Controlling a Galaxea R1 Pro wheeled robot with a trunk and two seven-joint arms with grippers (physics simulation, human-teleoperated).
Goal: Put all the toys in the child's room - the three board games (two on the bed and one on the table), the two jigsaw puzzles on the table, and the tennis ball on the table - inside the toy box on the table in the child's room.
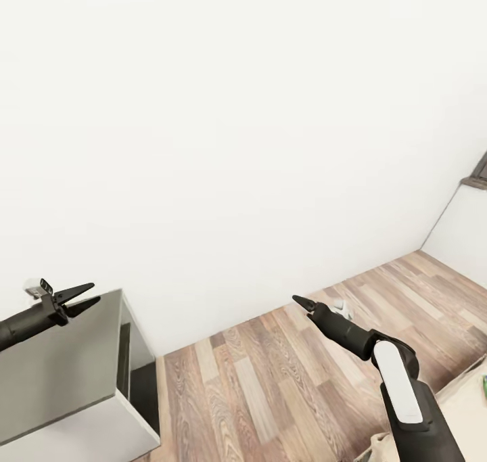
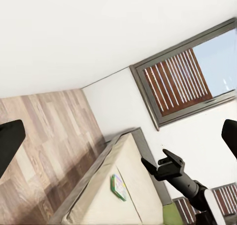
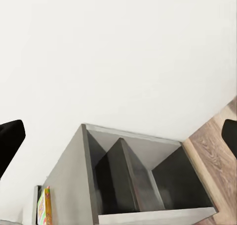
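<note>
A green-and-pink board game [image 2: 118,187] lies flat on the cream bed [image 2: 101,200]; a green sliver of it [image 1: 484,381] shows at the head view's right edge. A yellow-green board game [image 3: 43,209] with red on it shows past the far end of the dark grey side unit [image 3: 123,175]. My left gripper [image 1: 86,297] hangs open over the unit's top [image 1: 61,360], holding nothing. My right gripper [image 1: 302,305] is open over the wood floor, also empty. The toy box, jigsaw puzzles, tennis ball and table top are out of view.
A white wall [image 1: 237,144] stands close ahead. Wood-plank floor [image 1: 270,381] runs between the side unit on the left and the bed corner [image 1: 467,394] on the right. A window with brown slats [image 2: 182,76] is above the bed.
</note>
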